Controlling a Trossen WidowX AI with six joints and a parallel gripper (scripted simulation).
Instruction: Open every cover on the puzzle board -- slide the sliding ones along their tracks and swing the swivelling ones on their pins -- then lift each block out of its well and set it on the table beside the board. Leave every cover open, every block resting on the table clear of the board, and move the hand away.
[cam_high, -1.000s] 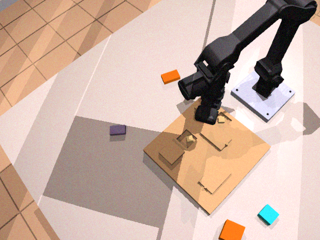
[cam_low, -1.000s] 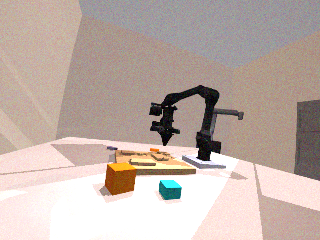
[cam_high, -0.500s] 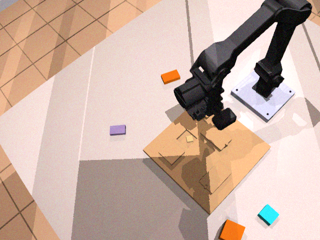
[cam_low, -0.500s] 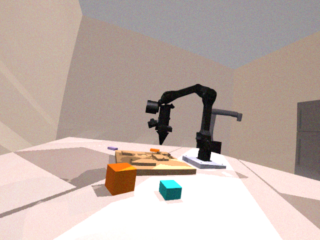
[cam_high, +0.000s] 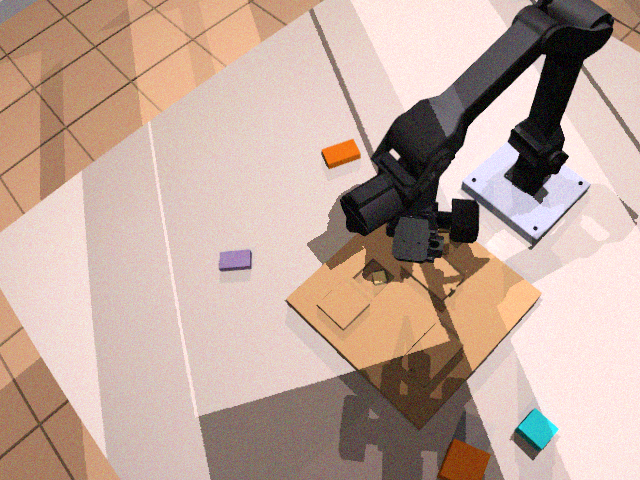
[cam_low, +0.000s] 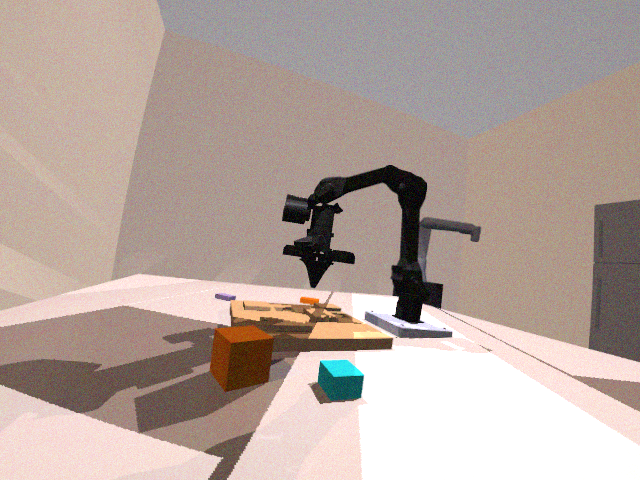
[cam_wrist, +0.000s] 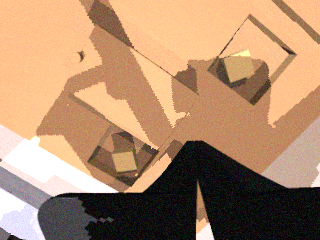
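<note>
The wooden board (cam_high: 506, 294) (cam_low: 356, 339) lies flat. My gripper (cam_low: 313, 285) (cam_wrist: 194, 148) is shut and empty, raised above the board; its tips are hidden in the top view. A pale yellow block (cam_high: 379, 277) (cam_wrist: 239, 67) sits in an uncovered well; a square cover (cam_high: 343, 304) lies beside that well. A second pale block (cam_wrist: 124, 161) sits in another uncovered well, hidden by the hand in the top view. A cover with a small pin (cam_wrist: 81, 56) lies between these wells. Another cover (cam_high: 434, 361) lies in shadow near the front corner; no well shows around it.
An orange bar (cam_high: 341, 153) (cam_low: 309, 300) and a purple bar (cam_high: 235, 259) (cam_low: 225, 296) lie behind and left of the board. An orange cube (cam_high: 465, 460) (cam_low: 241, 359) and a cyan block (cam_high: 537, 428) (cam_low: 341, 379) stand in front. The arm's base plate (cam_high: 496, 198) (cam_low: 382, 322) is close by.
</note>
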